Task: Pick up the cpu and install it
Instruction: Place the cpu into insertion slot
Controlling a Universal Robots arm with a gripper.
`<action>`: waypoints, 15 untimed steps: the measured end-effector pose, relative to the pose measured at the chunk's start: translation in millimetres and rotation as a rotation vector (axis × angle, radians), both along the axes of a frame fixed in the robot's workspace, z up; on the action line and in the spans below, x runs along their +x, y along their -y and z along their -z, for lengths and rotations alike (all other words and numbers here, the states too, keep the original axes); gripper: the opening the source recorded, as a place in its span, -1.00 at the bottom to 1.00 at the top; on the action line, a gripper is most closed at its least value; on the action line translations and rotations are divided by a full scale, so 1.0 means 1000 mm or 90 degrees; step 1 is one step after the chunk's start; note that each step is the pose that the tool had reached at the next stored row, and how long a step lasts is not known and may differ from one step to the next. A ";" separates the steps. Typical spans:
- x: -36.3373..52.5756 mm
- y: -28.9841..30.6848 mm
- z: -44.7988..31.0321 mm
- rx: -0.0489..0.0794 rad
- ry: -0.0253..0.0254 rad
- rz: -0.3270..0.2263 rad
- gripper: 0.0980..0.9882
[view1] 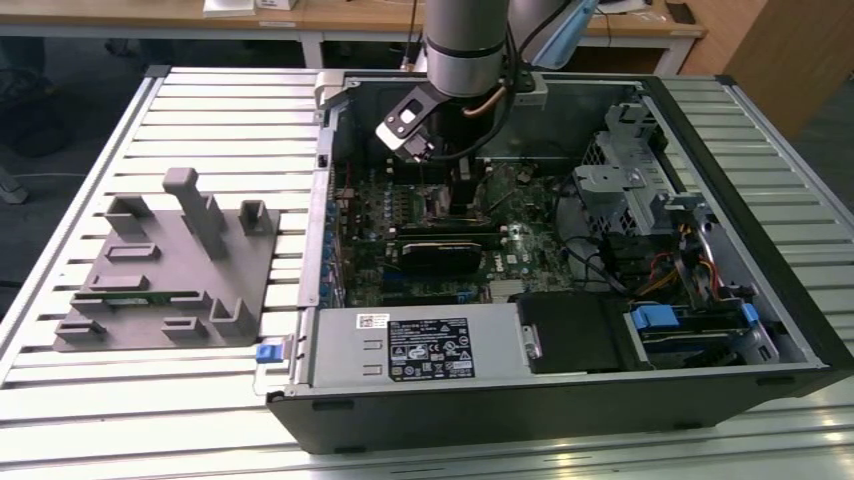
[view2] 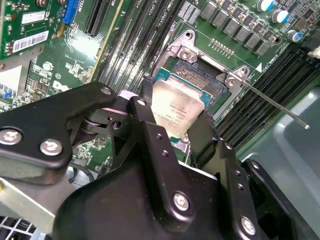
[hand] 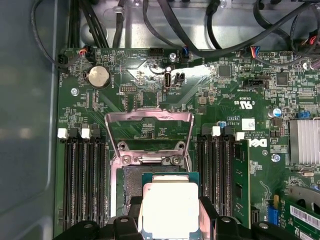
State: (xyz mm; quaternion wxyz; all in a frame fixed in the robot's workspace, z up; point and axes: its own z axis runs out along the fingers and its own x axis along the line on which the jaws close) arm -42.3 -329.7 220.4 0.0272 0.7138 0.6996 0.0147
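Observation:
The cpu (hand: pixel 170 207) (view2: pixel 176 106), a small square chip with a silvery top and green rim, sits between my two black fingers (hand: pixel 207 216). My gripper (hand: pixel 170 216) (view2: pixel 176 112) is shut on it, directly over the open socket (hand: pixel 129 184) (view2: pixel 201 75) on the green motherboard. The socket's metal load plate (hand: pixel 149 118) stands flipped up beyond it. Whether the chip touches the socket I cannot tell. In the exterior view my gripper (view1: pixel 461 195) reaches down into the open computer case, over the middle of the board.
Black memory slots (hand: pixel 82 185) (hand: pixel 215 175) flank the socket on both sides. The thin socket lever (view2: pixel 272 104) sticks out beside it. Cables (hand: pixel 165 25) hang along the case wall. A grey tray (view1: pixel 167 270) lies on the slatted table at the exterior view's left.

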 end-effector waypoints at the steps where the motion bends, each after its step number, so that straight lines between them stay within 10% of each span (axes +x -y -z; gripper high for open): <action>1: 0.0000 0.0000 0.0004 0.000 0.0000 0.000 -0.02; 15: -0.0003 -0.0077 0.0099 -0.006 0.0000 0.000 -0.02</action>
